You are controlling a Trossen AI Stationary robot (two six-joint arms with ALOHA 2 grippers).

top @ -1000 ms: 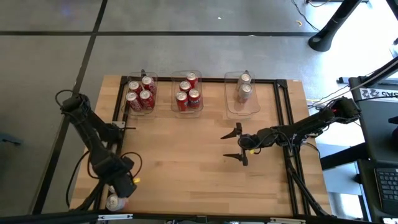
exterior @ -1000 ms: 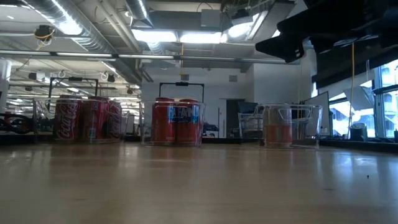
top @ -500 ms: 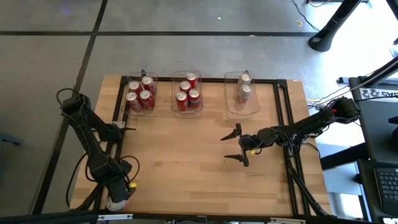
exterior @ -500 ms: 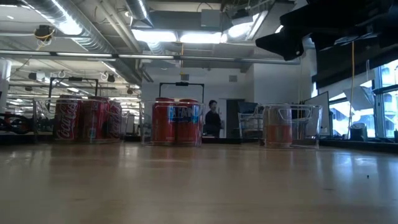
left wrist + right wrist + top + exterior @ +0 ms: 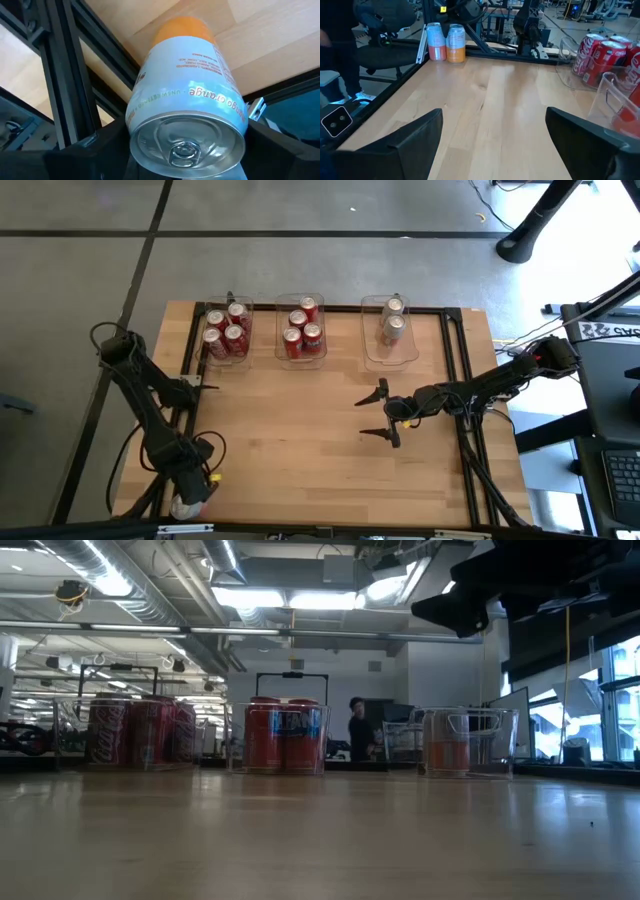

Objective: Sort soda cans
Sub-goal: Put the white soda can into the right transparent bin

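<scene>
A pale silver-blue soda can (image 5: 187, 95) with an orange base stands at the table's near left corner. A second can (image 5: 436, 42) stands beside it (image 5: 456, 43). My left gripper (image 5: 190, 492) points steeply down over the corner, its fingers closed on the first can's sides (image 5: 187, 150). My right gripper (image 5: 383, 415) hovers open over the table's middle right, nothing between its fingers (image 5: 492, 135). At the far edge stand three clear bins: the left (image 5: 225, 330) and middle (image 5: 301, 330) hold several red cans each, the right (image 5: 390, 330) two silver ones. My left gripper pinches the can between its two fingers (image 5: 107, 145), one on each side of the body just below the top rim (image 5: 135, 125). The fingers come from above, slanting down. The can stands upright with its orange base (image 5: 182, 27) on the wood.
Black frame rails (image 5: 60, 75) run along the table's left edge, right beside the held can. The wood between the bins and the near edge (image 5: 300, 440) is bare. In the low view a person (image 5: 357, 730) is in the room behind the bins.
My left gripper has sunk toward the table's near left corner, down over the cans there. The cans have stayed where they were. My right gripper has kept still. The person behind has walked toward the right.
</scene>
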